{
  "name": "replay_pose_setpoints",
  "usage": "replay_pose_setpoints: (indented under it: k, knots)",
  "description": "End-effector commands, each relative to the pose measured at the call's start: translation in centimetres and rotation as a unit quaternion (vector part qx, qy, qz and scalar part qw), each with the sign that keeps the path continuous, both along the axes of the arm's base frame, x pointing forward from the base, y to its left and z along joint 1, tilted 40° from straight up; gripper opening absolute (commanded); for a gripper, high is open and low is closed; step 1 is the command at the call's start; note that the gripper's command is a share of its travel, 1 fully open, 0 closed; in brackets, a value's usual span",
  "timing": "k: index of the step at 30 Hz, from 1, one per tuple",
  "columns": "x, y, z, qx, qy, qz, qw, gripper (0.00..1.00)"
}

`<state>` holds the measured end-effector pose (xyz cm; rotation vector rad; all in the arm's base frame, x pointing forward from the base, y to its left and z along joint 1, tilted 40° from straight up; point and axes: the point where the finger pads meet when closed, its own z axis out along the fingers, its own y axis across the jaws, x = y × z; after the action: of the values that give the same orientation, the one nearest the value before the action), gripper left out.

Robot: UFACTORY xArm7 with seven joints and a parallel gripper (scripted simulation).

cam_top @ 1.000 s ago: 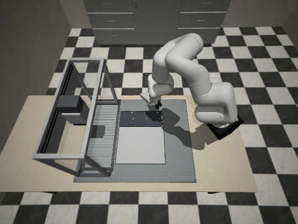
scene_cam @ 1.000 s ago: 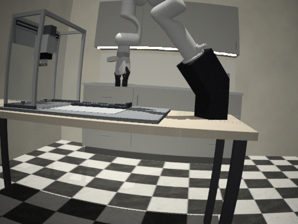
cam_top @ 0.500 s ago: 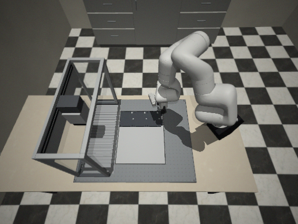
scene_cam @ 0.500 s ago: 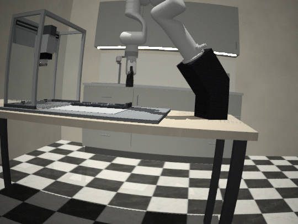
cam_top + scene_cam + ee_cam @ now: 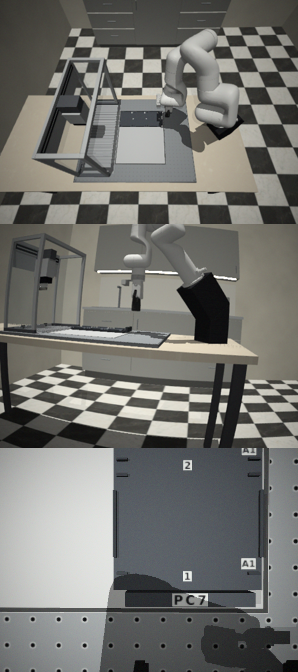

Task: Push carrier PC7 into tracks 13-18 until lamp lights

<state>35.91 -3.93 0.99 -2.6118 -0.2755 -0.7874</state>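
Note:
Carrier PC7 point(image 5: 140, 118) is a flat dark tray lying on the grey perforated deck, in front of the far end of the loading rails point(image 5: 103, 135). Its handle end point(image 5: 160, 118) faces the arm's base. In the wrist view the tray point(image 5: 187, 523) fills the upper middle, and the handle bar with the label PC7 point(image 5: 189, 600) is its near edge. My gripper point(image 5: 167, 113) hangs just behind the handle, well above the deck in the side view point(image 5: 136, 304). It is open and empty. Only its fingertips show at the bottom of the wrist view point(image 5: 215, 668). The lamp is not visible.
A light grey plate point(image 5: 140, 144) lies beside the carrier on the deck. A tall metal frame point(image 5: 69, 110) with a dark pipetting head point(image 5: 73, 108) stands over and behind the rails. The arm's black base point(image 5: 223, 128) sits at the deck's right side.

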Motion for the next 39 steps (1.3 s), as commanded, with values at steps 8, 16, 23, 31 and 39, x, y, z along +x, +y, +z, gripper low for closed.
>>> replay_pose_setpoints:
  k: [8, 16, 23, 31, 39]
  knots:
    - [-0.1, 0.0, 0.0, 0.000, -0.001, -0.005, 1.000, 0.82]
    - [0.4, 0.4, -0.8, 0.000, -0.001, -0.005, 1.000, 0.82]
    - [1.0, 0.9, -1.7, 0.000, -0.001, -0.005, 1.000, 0.82]
    - [1.5, 1.4, -2.5, 0.000, -0.001, -0.005, 1.000, 0.82]
    - [2.1, 1.9, -3.4, 0.000, -0.001, -0.005, 1.000, 0.82]
